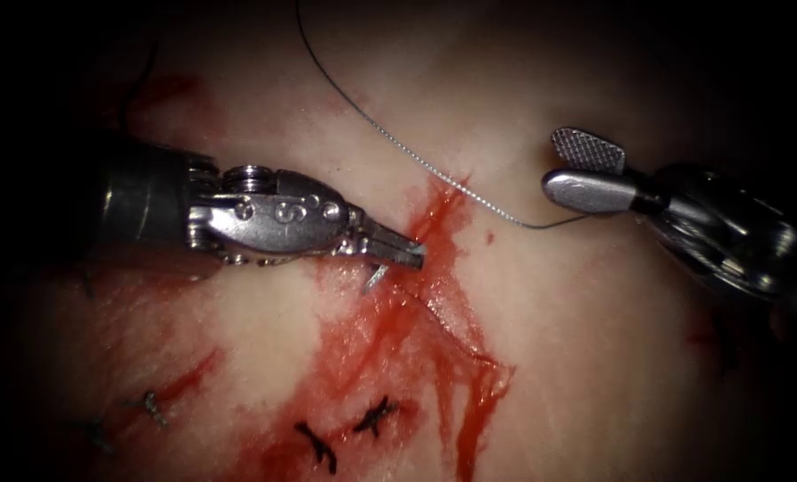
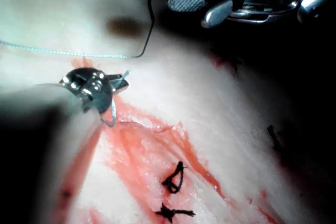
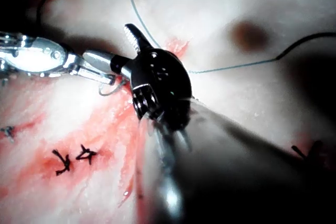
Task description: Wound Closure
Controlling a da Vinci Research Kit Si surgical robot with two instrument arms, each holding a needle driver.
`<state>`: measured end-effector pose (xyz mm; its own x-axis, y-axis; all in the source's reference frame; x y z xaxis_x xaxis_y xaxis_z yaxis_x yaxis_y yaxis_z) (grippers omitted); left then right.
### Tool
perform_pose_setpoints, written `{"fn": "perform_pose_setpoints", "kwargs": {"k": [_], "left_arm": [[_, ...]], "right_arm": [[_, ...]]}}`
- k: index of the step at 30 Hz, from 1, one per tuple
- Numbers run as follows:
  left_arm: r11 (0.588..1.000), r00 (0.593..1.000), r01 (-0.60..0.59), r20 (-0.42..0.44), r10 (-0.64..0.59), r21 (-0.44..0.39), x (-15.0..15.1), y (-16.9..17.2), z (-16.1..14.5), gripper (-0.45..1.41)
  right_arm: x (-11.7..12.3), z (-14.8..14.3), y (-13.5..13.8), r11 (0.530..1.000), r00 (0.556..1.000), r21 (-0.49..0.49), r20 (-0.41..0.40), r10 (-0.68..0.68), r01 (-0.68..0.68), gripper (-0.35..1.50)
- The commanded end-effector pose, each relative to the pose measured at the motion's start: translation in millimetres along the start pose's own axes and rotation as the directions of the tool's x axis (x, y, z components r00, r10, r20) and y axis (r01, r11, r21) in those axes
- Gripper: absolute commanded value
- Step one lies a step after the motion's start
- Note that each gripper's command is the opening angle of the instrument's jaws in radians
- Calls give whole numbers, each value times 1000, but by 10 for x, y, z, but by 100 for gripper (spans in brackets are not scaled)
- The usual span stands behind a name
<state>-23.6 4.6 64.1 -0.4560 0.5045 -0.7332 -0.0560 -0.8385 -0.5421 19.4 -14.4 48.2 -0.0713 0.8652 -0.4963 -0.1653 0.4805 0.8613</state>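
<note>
Pale tissue lies under your tools. Your left pincer is clenched on the thread by the cut. Your right pincer gapes, grasping nothing, beside the thread. Stitching seems underway; aim carefully.

My left tool gripped the thread at the cut in the tissue; the thread ran pale above it, then curved up darkly; my right tool hovered open, well apart, holding nothing.
</note>
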Motion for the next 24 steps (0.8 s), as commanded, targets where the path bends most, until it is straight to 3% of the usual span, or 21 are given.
{"fn": "perform_pose_setpoints", "kwargs": {"k": [1,3,6,9,17,24], "left_arm": [[1000,999,26,-28,-26,8,-3,-7,5,-45],[997,994,74,-85,-71,32,-6,-23,1,-45],[993,990,101,-102,-94,57,-8,-32,-1,-45],[990,984,123,-136,-112,74,-8,-37,-3,-45],[988,979,144,-158,-132,63,-4,-32,1,-45],[987,977,148,-163,-137,56,1,-28,5,-45]], "right_arm": [[-16,10,6,999,999,50,43,-15,13,113],[-34,14,9,995,988,92,143,-53,40,113],[-47,15,11,985,963,113,226,-150,127,113],[-55,23,14,987,941,63,297,-160,148,110],[-70,67,27,981,951,-56,264,-164,185,110],[-73,95,34,984,968,-62,199,-150,165,116]]}}
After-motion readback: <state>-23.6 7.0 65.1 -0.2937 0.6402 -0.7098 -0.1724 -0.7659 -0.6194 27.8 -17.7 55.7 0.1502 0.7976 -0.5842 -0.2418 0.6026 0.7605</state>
